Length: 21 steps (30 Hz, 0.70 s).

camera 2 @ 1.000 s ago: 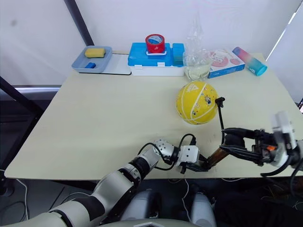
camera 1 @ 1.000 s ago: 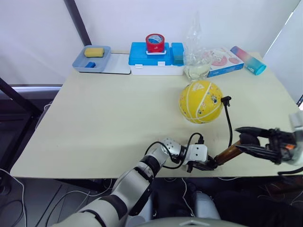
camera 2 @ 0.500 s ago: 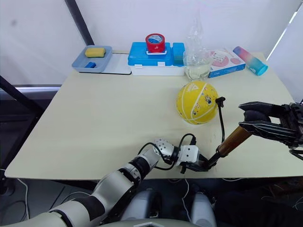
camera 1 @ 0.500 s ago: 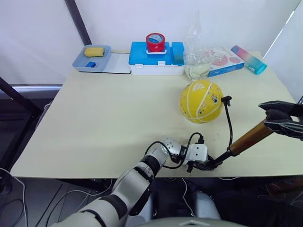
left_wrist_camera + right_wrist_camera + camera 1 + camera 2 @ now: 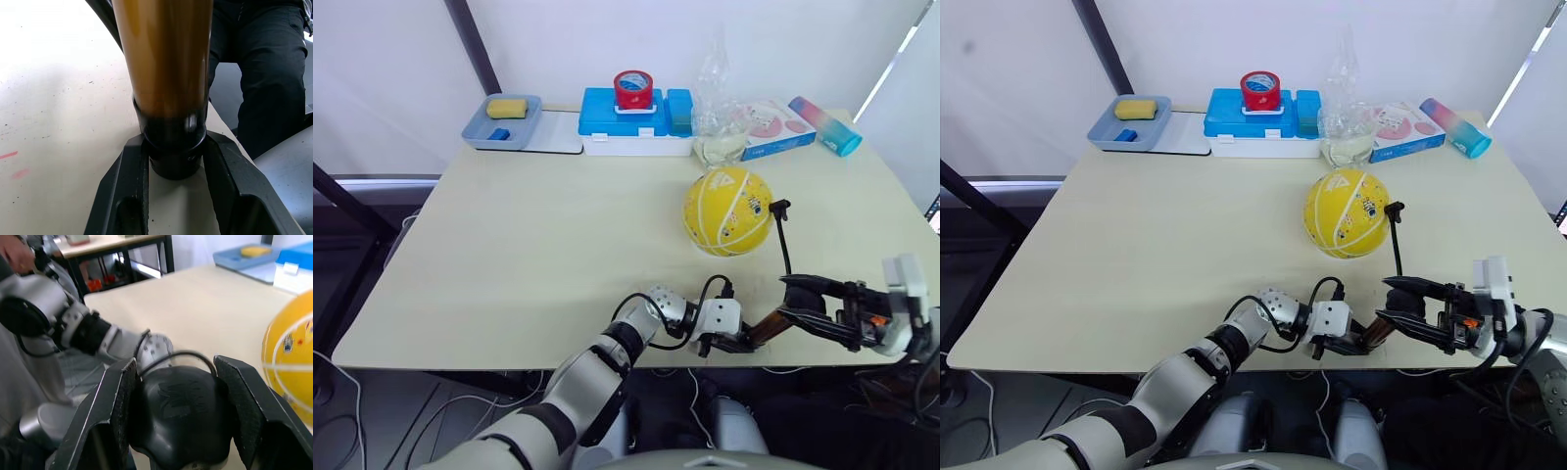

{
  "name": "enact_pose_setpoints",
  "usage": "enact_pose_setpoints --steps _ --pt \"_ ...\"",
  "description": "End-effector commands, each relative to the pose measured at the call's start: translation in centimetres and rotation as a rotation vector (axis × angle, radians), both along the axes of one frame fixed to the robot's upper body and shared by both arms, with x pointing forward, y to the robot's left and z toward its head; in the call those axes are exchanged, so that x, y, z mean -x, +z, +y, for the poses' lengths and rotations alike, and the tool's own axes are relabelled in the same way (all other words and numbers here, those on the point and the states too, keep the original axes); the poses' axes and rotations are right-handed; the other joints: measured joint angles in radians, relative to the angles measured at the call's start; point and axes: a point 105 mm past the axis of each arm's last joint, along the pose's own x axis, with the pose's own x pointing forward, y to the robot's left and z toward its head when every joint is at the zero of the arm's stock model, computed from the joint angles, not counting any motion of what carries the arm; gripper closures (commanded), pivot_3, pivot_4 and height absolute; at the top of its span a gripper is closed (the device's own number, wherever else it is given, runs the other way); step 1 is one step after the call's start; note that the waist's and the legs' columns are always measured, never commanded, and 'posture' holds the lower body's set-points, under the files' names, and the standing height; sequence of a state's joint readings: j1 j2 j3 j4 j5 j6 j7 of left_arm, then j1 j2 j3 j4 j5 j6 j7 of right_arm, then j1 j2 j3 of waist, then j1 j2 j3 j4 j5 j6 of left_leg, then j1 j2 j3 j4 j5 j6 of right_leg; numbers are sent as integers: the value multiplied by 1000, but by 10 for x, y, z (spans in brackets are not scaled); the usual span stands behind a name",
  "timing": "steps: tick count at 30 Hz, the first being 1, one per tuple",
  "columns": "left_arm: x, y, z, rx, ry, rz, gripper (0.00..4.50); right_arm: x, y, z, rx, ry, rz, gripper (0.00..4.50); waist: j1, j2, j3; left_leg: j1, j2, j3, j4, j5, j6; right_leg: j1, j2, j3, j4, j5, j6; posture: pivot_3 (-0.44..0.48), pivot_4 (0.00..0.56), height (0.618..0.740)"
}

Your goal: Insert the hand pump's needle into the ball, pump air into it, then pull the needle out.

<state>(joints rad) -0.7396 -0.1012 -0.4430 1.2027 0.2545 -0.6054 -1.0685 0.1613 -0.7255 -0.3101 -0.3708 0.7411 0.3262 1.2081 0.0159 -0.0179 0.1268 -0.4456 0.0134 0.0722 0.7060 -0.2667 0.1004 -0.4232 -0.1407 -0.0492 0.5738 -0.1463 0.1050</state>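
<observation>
- A pale table (image 5: 529, 245) seen from the robot's head, with the ball (image 5: 728, 211) resting at about two o'clock from the table's middle, yellow with white seams.
- The hand pump (image 5: 766, 326) lies low at the near edge, around five o'clock, its gold-bronze barrel angled up toward the right.
- The left gripper (image 5: 732, 340) clamps the pump's black base cap between both fingers (image 5: 124, 196) (the wrist view shows the cap seated snugly against each one), apparently to anchor the barrel while the other arm works the handle.
- The right gripper (image 5: 800, 299) has its two black fingers (image 5: 120, 401) closed around the pump's rounded black handle, which sits close to the barrel, so the stroke looks pushed nearly home.
- A thin black hose (image 5: 787, 250) rises from the pump toward the ball, ending in the small black fitting of the needle (image 5: 779, 207) at the ball's three o'clock side; the pin itself is too small to see, though it appears inserted.
- Judged from this, pumping is under way and pulling out remains.
</observation>
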Motion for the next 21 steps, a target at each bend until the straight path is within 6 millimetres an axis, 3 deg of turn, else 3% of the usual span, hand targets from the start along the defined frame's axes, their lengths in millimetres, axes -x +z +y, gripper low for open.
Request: enact_pose_setpoints --steps 1,7,15,18,21 --pt "11 -25 17 -125 -39 30 3404 -3 29 -11 -6 -42 -74 2459 0 1 1 0 0 0 0 0 0 0 0 0 0 0 0 0 150 739" --pt "11 -25 17 -124 -42 29 3404 3 84 -21 -67 -29 -136 2459 0 3 2 0 0 0 0 -1 -2 0 -1 0 0 0 0 0 150 739" --pt "11 -24 17 -126 -43 26 3404 13 133 -31 -71 -23 -164 2459 1 4 3 0 0 0 0 -2 -3 0 -1 0 0 0 0 0 150 739" --pt "11 -25 16 -125 -46 27 3404 17 144 -33 -76 -18 -167 2459 1 4 3 -1 0 0 0 -2 -3 0 -1 0 0 0 0 0 150 739" --pt "12 -25 17 -125 -45 28 3404 18 137 -31 -66 -11 -132 2459 1 4 3 -1 0 0 0 -2 -3 0 -1 0 0 0 0 0 150 739"
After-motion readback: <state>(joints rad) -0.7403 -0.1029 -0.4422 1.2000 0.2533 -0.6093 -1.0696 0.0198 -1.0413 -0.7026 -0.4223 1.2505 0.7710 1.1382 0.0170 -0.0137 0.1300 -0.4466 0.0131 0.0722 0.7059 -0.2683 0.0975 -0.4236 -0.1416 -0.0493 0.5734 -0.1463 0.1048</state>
